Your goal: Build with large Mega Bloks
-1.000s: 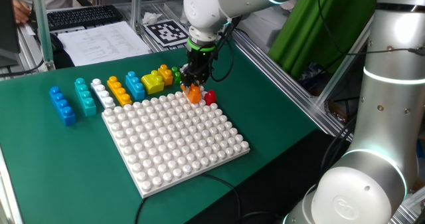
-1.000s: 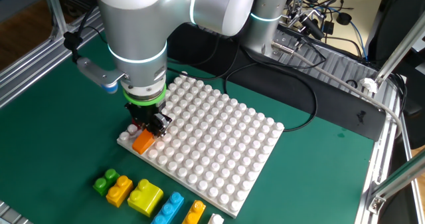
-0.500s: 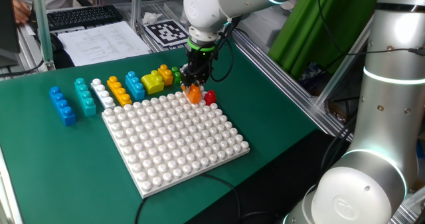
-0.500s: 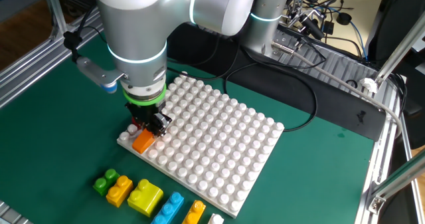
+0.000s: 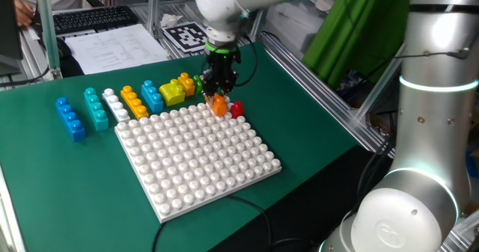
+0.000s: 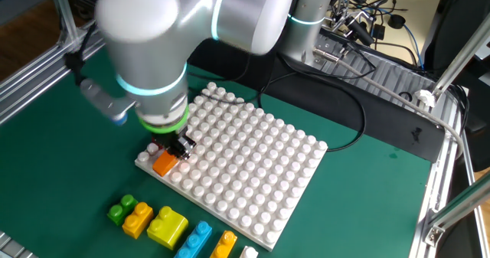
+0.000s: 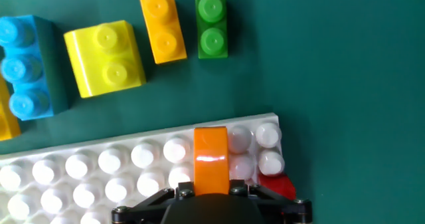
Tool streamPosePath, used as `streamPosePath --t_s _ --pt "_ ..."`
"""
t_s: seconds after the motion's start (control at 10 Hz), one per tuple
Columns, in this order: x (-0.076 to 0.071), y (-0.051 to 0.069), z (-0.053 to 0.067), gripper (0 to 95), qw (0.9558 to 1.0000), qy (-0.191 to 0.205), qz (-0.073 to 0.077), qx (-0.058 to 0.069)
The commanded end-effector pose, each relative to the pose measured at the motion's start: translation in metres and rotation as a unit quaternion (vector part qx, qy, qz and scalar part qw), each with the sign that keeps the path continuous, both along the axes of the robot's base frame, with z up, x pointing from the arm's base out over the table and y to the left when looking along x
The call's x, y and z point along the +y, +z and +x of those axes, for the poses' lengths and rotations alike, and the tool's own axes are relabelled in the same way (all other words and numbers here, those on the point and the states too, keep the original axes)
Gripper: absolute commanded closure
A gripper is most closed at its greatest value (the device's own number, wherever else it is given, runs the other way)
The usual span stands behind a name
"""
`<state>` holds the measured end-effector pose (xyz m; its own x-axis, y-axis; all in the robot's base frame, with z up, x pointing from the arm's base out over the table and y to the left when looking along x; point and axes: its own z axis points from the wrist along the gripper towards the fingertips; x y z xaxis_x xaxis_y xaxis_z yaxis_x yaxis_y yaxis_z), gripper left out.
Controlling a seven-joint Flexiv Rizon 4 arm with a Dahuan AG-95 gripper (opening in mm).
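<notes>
Green matting carries a white studded baseplate (image 5: 196, 159); at its far corner an orange Mega Blok (image 7: 211, 159) sits directly beneath the gripper (image 6: 173, 152), its long axis running straight out from the narrowed jaws clamping it, a red block (image 5: 236, 109) beside.

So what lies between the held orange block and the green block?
In the hand view, only bare green mat separates the orange block from the green block.

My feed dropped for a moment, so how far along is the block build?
Early days. Only the red brick looks fully seated on the white baseplate so far. In hand: the tool grips an orange brick at the plate's corner, beside a red brick. Still waiting on the mat: green brick, yellow brick, blue brick and others.
</notes>
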<state>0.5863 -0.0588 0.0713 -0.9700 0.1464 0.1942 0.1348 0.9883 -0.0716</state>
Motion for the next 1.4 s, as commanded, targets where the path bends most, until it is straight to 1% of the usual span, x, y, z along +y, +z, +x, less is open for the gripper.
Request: streamPosePath --t_s 0.1,0.2,0.3,0.4,0.5,0.6,0.8,0.9,1.2,1.4 --pt "-0.001 0.000 0.000 95.0 0.9999 0.001 0.002 0.015" --pt "-0.001 0.000 0.000 95.0 0.9999 0.003 0.002 0.015" --pt "-0.001 0.000 0.000 95.0 0.9999 0.006 0.004 0.012" --pt "-0.001 0.000 0.000 95.0 1.0000 0.007 0.004 0.003" --pt "-0.001 0.000 -0.003 95.0 0.9998 0.008 0.013 -0.011" --pt "-0.001 0.000 -0.003 95.0 0.9997 0.009 0.013 -0.017" --pt "-0.001 0.000 -0.003 95.0 0.9996 0.009 0.012 -0.022" --pt "-0.001 -0.001 -0.004 95.0 0.9994 0.011 0.012 -0.030" --pt "-0.003 -0.007 -0.006 95.0 0.9988 0.021 0.009 -0.043" --pt "-0.004 -0.010 -0.010 95.0 0.9986 0.024 0.010 -0.047"
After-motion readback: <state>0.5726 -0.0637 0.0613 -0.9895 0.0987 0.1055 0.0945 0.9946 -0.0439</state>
